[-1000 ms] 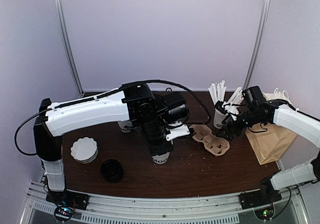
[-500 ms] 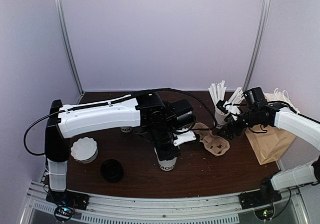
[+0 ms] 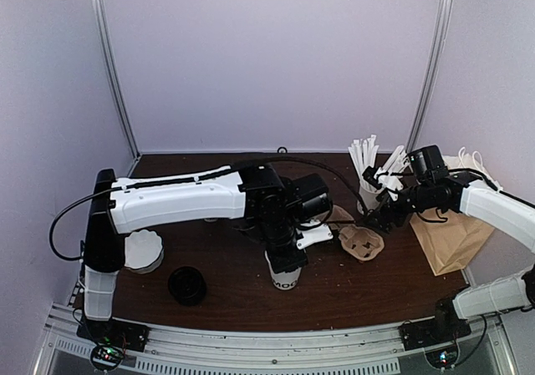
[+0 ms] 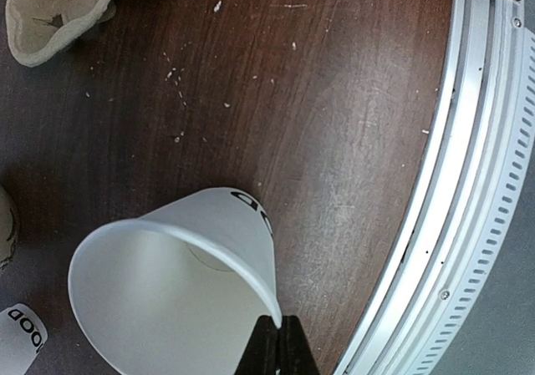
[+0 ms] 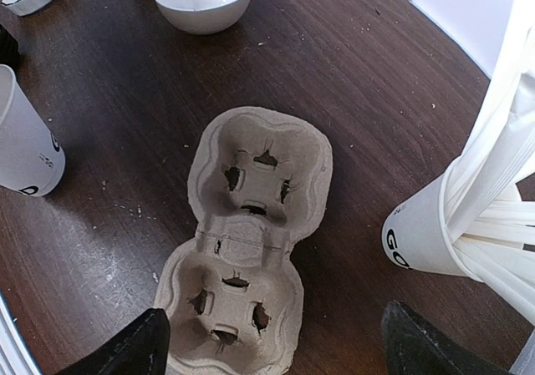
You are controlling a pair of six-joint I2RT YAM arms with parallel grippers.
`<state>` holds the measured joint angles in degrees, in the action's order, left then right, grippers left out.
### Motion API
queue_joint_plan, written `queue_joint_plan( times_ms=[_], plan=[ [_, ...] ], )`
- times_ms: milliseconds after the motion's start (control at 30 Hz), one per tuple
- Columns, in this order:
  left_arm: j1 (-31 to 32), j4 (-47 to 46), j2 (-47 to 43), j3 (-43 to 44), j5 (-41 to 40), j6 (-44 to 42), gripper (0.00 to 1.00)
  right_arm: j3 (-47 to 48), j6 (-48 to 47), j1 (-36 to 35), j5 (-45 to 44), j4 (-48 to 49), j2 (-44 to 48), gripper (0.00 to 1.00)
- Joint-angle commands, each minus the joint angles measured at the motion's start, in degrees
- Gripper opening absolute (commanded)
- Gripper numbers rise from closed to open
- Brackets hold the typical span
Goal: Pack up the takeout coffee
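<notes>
Pulp cup carrier (image 5: 247, 250) is seen with the stick-filled cup (image 3: 368, 196) at its 12 o'clock and the brown paper bag (image 3: 451, 235) at 3 o'clock. Lidless white cup (image 3: 285, 276) is seen at its 8 o'clock, black lid (image 3: 187, 285) at that cup's 9 o'clock.

You are seeing bare table (image 3: 368, 287) lying open along the near edge, between the lidless cup (image 3: 285, 276) and the paper bag (image 3: 450, 240); the left arm (image 3: 180, 198) (stretched across mid-table) is blocking the centre, while the stick cup (image 5: 422, 233) is crowding the cup carrier (image 5: 248, 241).
</notes>
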<state>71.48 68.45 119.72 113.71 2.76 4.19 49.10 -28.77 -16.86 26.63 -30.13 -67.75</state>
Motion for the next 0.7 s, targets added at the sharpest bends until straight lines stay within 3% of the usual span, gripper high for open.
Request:
queue_joint_plan(
  times_ms=[0, 67, 333, 533, 667],
  plan=[
    [0.4, -1.7, 1.8, -1.1, 0.1, 0.1, 0.00, -0.8, -0.4, 0.3, -0.9, 0.5, 0.9, 0.92],
    [0.4, -1.7, 1.7, -1.3, -0.1, 0.4, 0.03, -0.9, -0.6, 0.3, -0.8, 0.5, 0.8, 0.92],
    [0.5, -1.6, 0.5, -1.0, 1.1, 0.5, 0.35, -0.9, -0.6, 0.3, -0.6, 0.3, 0.9, 0.92],
    [0.7, -1.3, -7.6, 0.1, -0.2, 0.2, 0.41, -0.9, -0.7, 0.3, -0.3, -0.1, 0.9, 0.92],
    [0.8, -0.5, -15.9, -1.9, -6.3, 1.9, 0.46, -1.0, -0.9, 0.3, 0.3, -0.2, 1.1, 0.92]
  ],
)
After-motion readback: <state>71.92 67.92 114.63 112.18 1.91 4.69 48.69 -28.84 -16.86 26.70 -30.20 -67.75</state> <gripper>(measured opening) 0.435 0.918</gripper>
